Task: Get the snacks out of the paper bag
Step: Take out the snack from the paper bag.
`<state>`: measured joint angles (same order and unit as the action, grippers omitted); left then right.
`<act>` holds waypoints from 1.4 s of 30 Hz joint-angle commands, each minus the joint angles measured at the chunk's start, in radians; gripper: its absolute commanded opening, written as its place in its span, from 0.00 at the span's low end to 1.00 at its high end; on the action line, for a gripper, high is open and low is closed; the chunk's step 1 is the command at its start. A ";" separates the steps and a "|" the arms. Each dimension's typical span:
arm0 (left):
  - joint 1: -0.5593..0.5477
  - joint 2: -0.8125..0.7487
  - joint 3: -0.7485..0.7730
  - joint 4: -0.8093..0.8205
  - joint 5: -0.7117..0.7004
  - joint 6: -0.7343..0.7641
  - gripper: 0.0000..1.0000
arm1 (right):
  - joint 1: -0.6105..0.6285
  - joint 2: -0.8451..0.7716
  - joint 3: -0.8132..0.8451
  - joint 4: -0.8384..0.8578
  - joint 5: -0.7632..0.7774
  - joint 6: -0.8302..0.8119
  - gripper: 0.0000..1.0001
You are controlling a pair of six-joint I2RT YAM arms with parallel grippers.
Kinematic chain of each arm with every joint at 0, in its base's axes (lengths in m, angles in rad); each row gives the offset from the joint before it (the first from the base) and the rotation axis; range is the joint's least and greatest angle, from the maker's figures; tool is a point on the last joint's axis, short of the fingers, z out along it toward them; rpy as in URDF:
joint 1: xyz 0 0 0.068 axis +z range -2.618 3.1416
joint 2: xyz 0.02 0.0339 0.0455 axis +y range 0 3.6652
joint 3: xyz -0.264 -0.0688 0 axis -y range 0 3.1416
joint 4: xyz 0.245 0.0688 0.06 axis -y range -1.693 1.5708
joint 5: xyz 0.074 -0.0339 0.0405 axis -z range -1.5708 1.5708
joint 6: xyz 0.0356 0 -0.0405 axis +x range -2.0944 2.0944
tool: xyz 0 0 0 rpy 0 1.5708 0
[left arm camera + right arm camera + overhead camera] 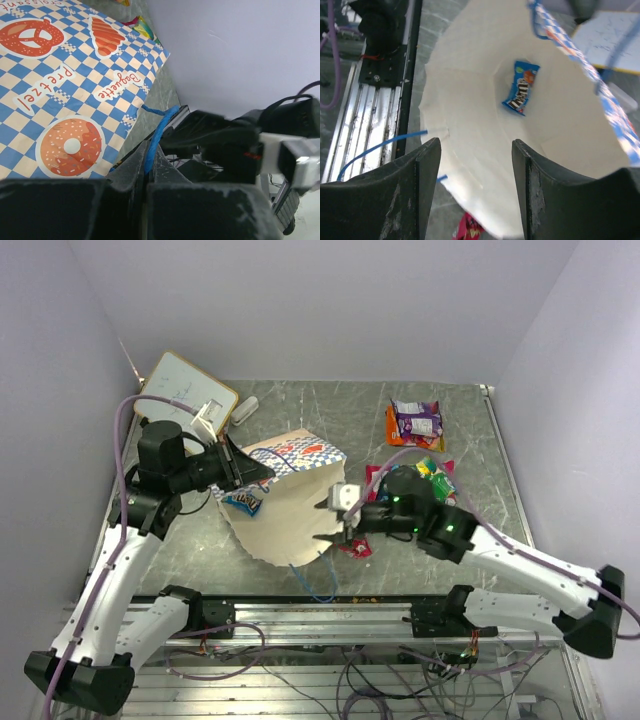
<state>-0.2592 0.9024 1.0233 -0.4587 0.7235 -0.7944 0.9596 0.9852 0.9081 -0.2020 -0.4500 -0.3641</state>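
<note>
- The right fingers (420,190) are spread apart and hold nothing. Just under them lies a small red packet (469,227), out on the table (300,410).
- Just ahead of them, the paper bag (470,100) lies on its side with its mouth wide open toward them. One blue packet (522,87) sits deep inside, straight ahead and a little to one side.
- Past the bag, the left fingers (165,210) are pressed together on a blue cord handle (157,132), holding that side of the bag.
- What could go wrong: the blue packet looks shiny, so a push from the fingers may slide it deeper. The fingers may also nip the paper under it and drag the whole bag. If the thin cord slips out of the left fingers, the mouth may flop shut.
- Count: one bag, two cord handles, the other cord (380,145) lying loose. One snack is inside.
- Six snacks are out: the small red one, and behind the right fingers a red-pink packet (376,476), a green packet (437,468), a blue packet, an orange packet (398,430) and a purple packet (418,418).
</note>
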 commanded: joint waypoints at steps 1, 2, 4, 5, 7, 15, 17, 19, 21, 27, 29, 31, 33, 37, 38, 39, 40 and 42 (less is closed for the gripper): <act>-0.007 -0.047 0.011 -0.023 0.008 -0.037 0.07 | 0.117 0.092 -0.066 0.220 0.080 -0.140 0.58; -0.008 -0.054 0.006 -0.024 0.005 -0.045 0.07 | 0.141 0.126 -0.073 0.245 0.112 -0.174 0.57; -0.008 -0.063 0.001 -0.029 -0.003 -0.057 0.07 | 0.185 0.200 -0.084 0.325 0.222 -0.217 0.57; -0.009 -0.067 0.001 -0.030 -0.006 -0.062 0.07 | 0.203 0.254 -0.086 0.371 0.276 -0.228 0.57; -0.009 -0.072 0.005 -0.032 -0.014 -0.070 0.07 | 0.228 0.335 -0.088 0.472 0.358 -0.237 0.57; -0.014 -0.054 0.036 -0.018 -0.015 -0.093 0.07 | 0.253 0.590 -0.093 0.803 0.491 -0.177 0.55; -0.015 -0.045 0.046 -0.011 -0.013 -0.095 0.07 | 0.254 0.643 -0.082 0.828 0.522 -0.175 0.55; -0.015 -0.036 0.059 -0.008 -0.015 -0.096 0.07 | 0.254 0.691 -0.066 0.844 0.537 -0.173 0.55; -0.016 -0.029 0.070 -0.002 -0.012 -0.098 0.07 | 0.254 0.735 -0.060 0.875 0.543 -0.174 0.55; -0.019 -0.021 0.086 0.028 0.001 -0.121 0.07 | 0.248 0.846 -0.075 1.067 0.534 -0.150 0.63; -0.020 -0.018 0.096 0.036 0.006 -0.124 0.07 | 0.244 0.890 -0.048 1.108 0.542 -0.136 0.65; -0.020 -0.011 0.111 0.033 0.011 -0.121 0.07 | 0.238 0.929 -0.022 1.131 0.552 -0.118 0.68; -0.021 -0.003 0.125 0.034 0.017 -0.121 0.07 | 0.229 0.965 0.000 1.151 0.559 -0.103 0.71; -0.025 0.015 0.144 0.048 0.033 -0.127 0.07 | 0.208 1.029 0.046 1.171 0.578 -0.090 0.78; -0.026 0.018 0.150 0.049 0.035 -0.129 0.07 | 0.202 1.060 0.060 1.173 0.586 -0.084 0.80; -0.027 0.021 0.156 0.050 0.037 -0.129 0.07 | 0.192 1.085 0.074 1.176 0.593 -0.076 0.81; -0.029 0.022 0.161 0.053 0.040 -0.131 0.07 | 0.185 1.099 0.084 1.173 0.596 -0.070 0.81; -0.031 0.024 0.168 0.059 0.050 -0.139 0.07 | 0.175 1.132 0.134 1.157 0.589 -0.074 0.82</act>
<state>-0.2783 0.9249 1.1446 -0.4461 0.7269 -0.9138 1.1591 2.0579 0.9741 0.9146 0.1169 -0.4637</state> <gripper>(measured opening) 0.084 0.814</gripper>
